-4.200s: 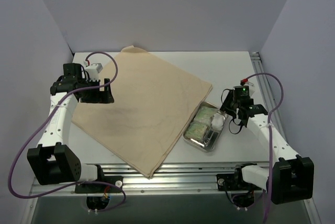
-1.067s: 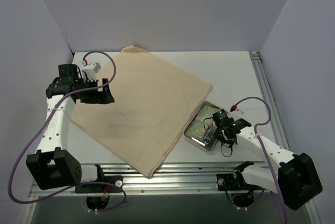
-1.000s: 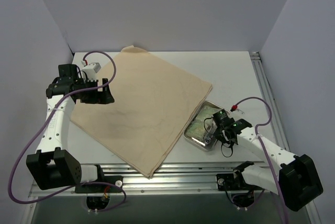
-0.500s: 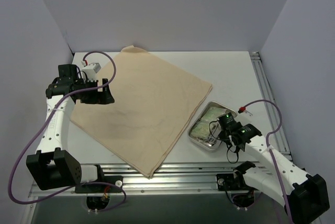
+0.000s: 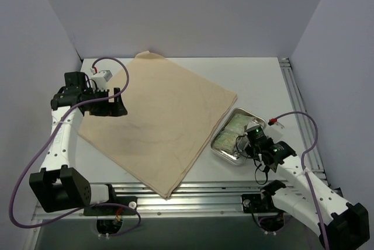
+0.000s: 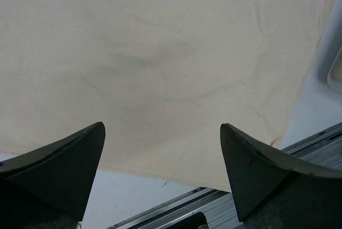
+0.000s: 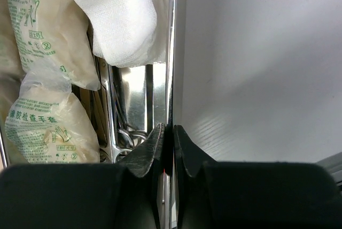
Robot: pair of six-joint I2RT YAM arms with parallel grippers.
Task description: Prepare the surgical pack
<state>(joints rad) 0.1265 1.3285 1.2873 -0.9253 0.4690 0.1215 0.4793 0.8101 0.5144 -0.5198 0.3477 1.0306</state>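
A large tan cloth (image 5: 158, 121) lies spread flat on the table as a diamond. To its right sits a small shiny steel tray (image 5: 248, 115) with green-printed packets (image 7: 45, 31), white gauze (image 7: 128, 20) and metal forceps (image 7: 125, 132) inside. My right gripper (image 5: 241, 149) is shut on the tray's right wall (image 7: 172, 52), one finger inside and one outside. My left gripper (image 5: 120, 101) hangs open over the cloth's left part (image 6: 160, 52), nothing between its fingers (image 6: 80, 154).
Aluminium rails (image 5: 193, 194) run along the table's near edge, and another rail (image 5: 295, 98) lines the right side. Grey walls close in the left, back and right. A purple cable (image 5: 292, 118) loops beside the right arm.
My right arm has swung out to the right, and the tray in its grip has slid and turned slightly right, away from the cloth's edge. The left arm has stayed still.
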